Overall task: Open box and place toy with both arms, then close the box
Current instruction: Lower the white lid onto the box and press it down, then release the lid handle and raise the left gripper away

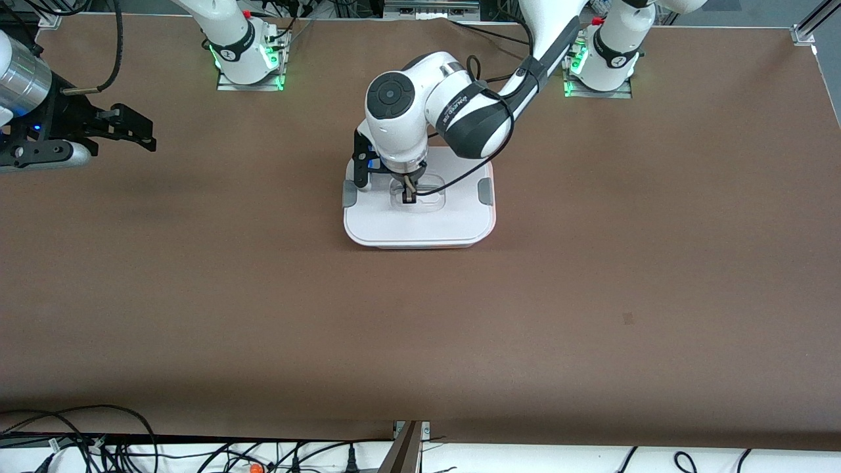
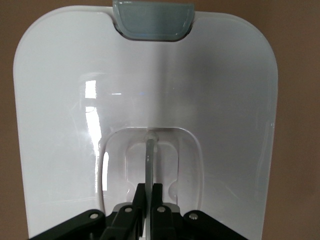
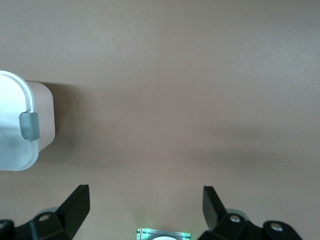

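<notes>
A big brown table (image 1: 591, 295) fills the room's middle. It is flat and plain, with one small dark mark on it toward the left arm's end. Silver rails run along its edges, and black cables (image 1: 79, 440) lie in a tangle at the edge nearest the front camera. Green lights glow at the two arm bases.

The rounded see-through pale-pink plastic box (image 1: 418, 205) sits in the middle of the table, between the two arm bases and a bit nearer the front camera. Its white lid (image 2: 150, 100) is on, with grey clips (image 2: 152, 20) at the sides.

The left arm's black gripper (image 1: 409, 195) is down on the lid. Its fingers (image 2: 157, 200) are pinched tight on the clear handle (image 2: 150, 155) in the lid's sunken middle.

The right arm's black gripper (image 1: 128, 128) waits up in the air over the bare table at the right arm's end. Its fingers (image 3: 75, 205) are spread wide apart and hold nothing.
</notes>
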Controlling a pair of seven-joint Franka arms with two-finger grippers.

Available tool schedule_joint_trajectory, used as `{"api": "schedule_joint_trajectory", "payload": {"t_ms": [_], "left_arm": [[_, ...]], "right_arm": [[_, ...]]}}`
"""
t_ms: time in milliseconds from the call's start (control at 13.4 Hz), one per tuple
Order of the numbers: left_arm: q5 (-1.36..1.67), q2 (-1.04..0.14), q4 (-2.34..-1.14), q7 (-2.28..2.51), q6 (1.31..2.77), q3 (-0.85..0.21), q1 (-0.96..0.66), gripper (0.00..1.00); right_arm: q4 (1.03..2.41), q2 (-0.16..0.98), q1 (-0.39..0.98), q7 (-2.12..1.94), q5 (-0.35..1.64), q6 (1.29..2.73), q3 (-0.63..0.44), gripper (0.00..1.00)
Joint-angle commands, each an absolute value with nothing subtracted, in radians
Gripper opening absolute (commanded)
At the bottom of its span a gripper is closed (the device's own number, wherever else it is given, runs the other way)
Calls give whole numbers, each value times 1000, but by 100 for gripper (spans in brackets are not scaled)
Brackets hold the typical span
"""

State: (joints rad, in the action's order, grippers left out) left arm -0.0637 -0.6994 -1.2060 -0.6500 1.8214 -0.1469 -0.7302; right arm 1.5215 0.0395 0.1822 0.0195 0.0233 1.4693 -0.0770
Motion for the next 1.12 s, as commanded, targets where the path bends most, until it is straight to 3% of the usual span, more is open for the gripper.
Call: {"api": "schedule_joint_trajectory", "payload": {"t_ms": [0, 1044], "left_arm": [[-78, -675, -1212, -672, 1798, -144, -732, 0], [-80, -650, -1285, -672, 1809, -144, -726, 0]], "right_arm": [[1522, 31, 170, 3, 34, 1473, -63, 100], [1523, 32, 170, -25, 43, 1479, -61, 100]]}}
